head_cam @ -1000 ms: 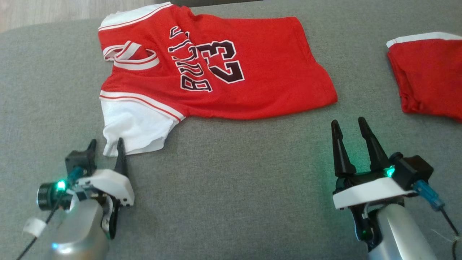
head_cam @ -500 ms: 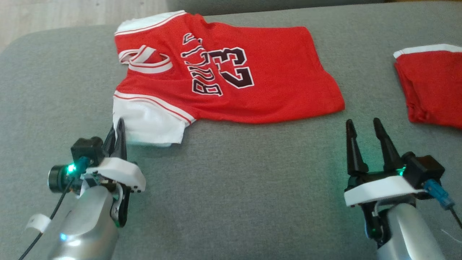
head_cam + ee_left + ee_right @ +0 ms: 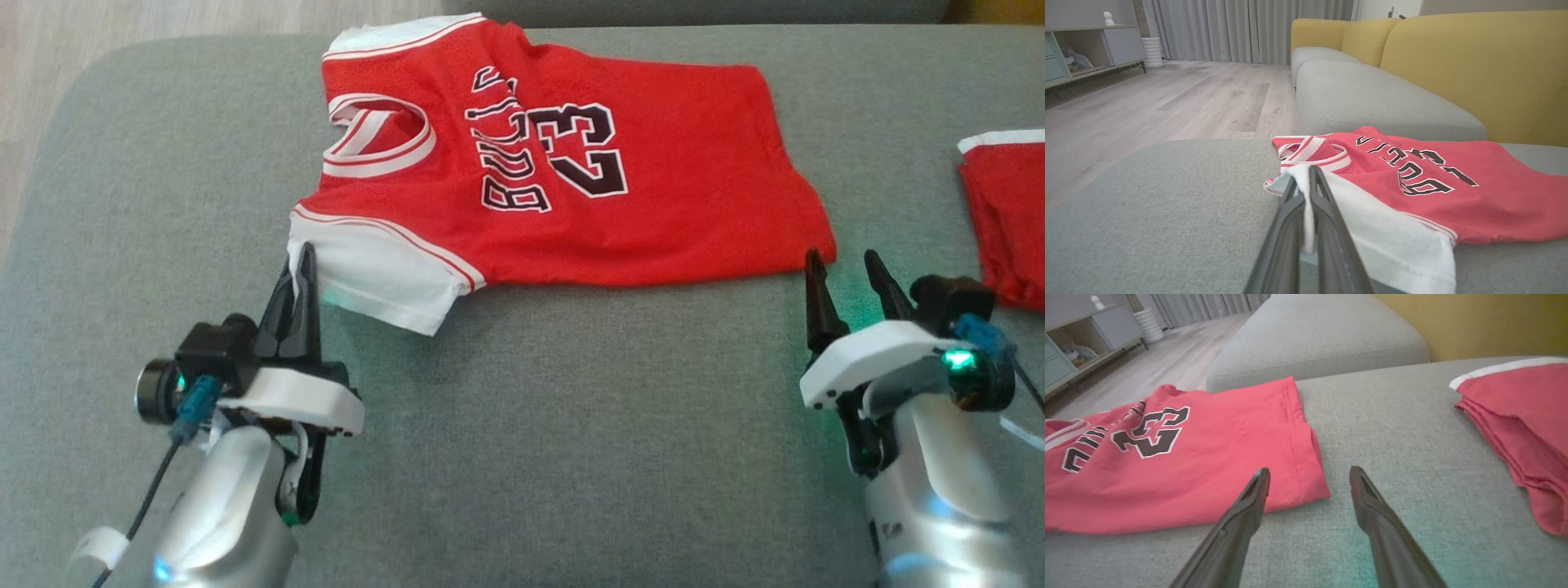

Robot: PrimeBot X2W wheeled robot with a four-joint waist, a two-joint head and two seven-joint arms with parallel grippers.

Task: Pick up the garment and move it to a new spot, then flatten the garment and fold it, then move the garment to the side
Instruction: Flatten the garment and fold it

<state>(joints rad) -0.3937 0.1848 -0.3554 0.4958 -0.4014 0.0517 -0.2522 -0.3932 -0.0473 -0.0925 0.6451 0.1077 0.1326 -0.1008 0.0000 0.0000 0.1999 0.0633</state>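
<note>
Pressed together on cloth, the jaws of my left gripper (image 3: 302,260) pinch the edge of the white sleeve (image 3: 384,278) of the red jersey (image 3: 588,204). Those of my right gripper (image 3: 841,263) stand spread and hold nothing. The jersey lies face up on the grey cushion (image 3: 571,425), collar toward my left and hem toward my right, mostly flat. Its near hem corner (image 3: 1314,486) sits between my spread right fingers in the right wrist view; I cannot tell whether they touch it. To lift well, I judge I need the second hold first: one right finger under that corner, one over it, closing on both layers rather than the top one alone. Then both ends should rise together and level, so the cloth hangs taut instead of bunching. My sleeve hold looks close to the edge, so a sharp tug might slip it. A second red garment (image 3: 1004,220) lies well apart to my right; the carry should stay clear of it.
</note>
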